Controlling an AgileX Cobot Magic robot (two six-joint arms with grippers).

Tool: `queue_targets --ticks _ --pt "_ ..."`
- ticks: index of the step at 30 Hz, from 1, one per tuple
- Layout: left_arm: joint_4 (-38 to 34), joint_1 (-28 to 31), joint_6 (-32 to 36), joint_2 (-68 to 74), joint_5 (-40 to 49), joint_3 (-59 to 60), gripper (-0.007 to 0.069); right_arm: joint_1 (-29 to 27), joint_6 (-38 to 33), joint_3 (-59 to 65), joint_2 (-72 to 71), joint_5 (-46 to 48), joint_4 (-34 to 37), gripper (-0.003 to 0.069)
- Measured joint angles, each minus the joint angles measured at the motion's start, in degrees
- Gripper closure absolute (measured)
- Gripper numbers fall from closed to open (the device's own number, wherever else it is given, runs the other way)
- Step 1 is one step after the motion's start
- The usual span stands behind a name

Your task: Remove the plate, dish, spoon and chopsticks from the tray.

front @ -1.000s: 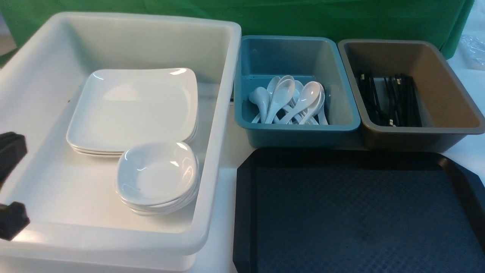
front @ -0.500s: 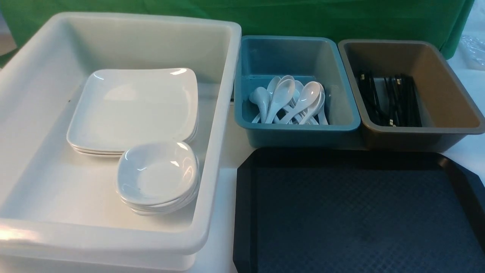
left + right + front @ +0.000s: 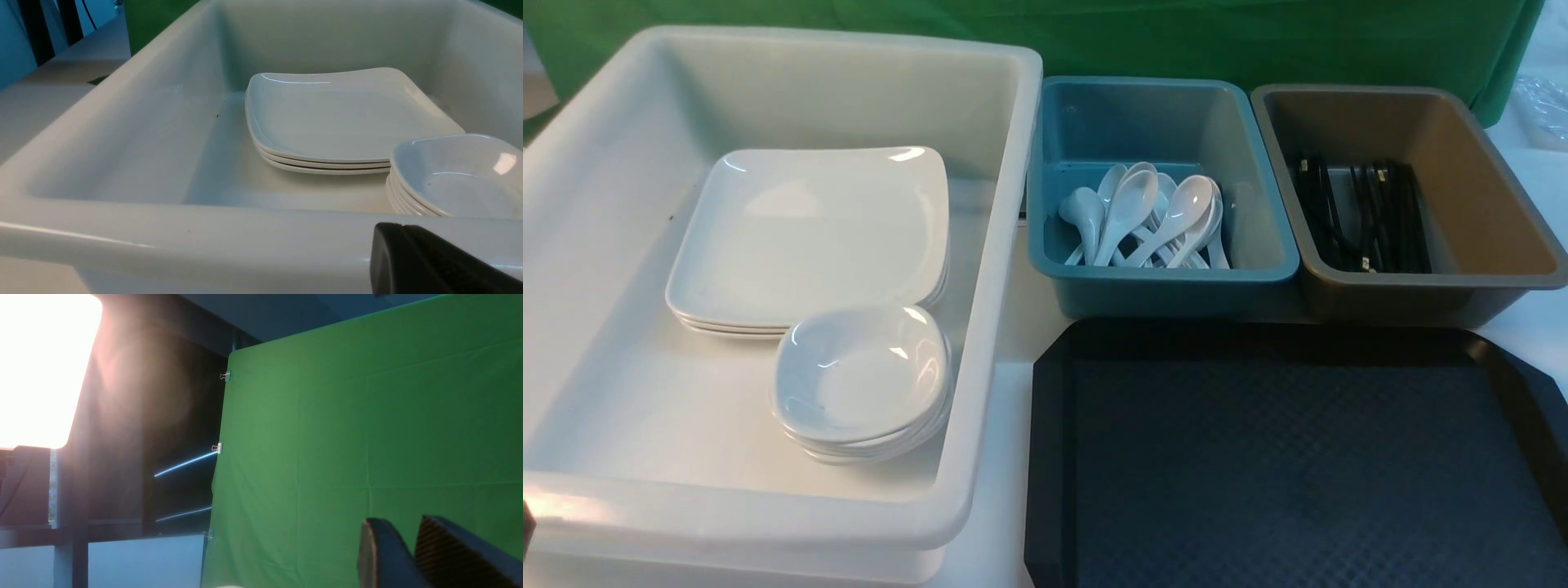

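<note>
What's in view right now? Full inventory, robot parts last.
white tub: one, white, left side.
plates: stack of three, white, in the white tub, far end.
small dishes: stack, white, in the white tub, nearer.
teal tub: one, teal, middle.
spoons: several, white, in the teal tub.
brown-grey tub: one, right.
chopsticks: bundle, black, in the brown-grey tub.
tray: one, black, in front of the two smaller tubs, nothing on it.
backdrop: green cloth, behind.
left pincer: black, outside the white tub's near rim, shut.
right pincer: black, facing the backdrop, slightly parted, holding nothing.
</note>
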Motion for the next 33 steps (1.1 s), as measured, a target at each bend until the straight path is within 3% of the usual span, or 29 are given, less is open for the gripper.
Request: queue_targets --ticks 22,24,29,33 --pt "0.0 0.0 0.0 0.0 0.0 0.0 0.0622 0.0 -0.1 0.4 0.0 0.4 0.1 0.0441" --pt "0.0 0.0 0.0 0.0 0.0 0.0 0.0622 0.0 -2.5 0.8 0.0 1.7 1.9 0.0441" --pt "0.0 0.0 0.0 0.0 0.0 0.0 0.0622 0.0 -17.1 1.9 0.0 7.1 12.0 0.0437" --pt "0.0 0.0 0.0 0.0 0.0 0.0 0.0622 0.0 -21.1 2.7 0.0 9.2 13.7 0.0428"
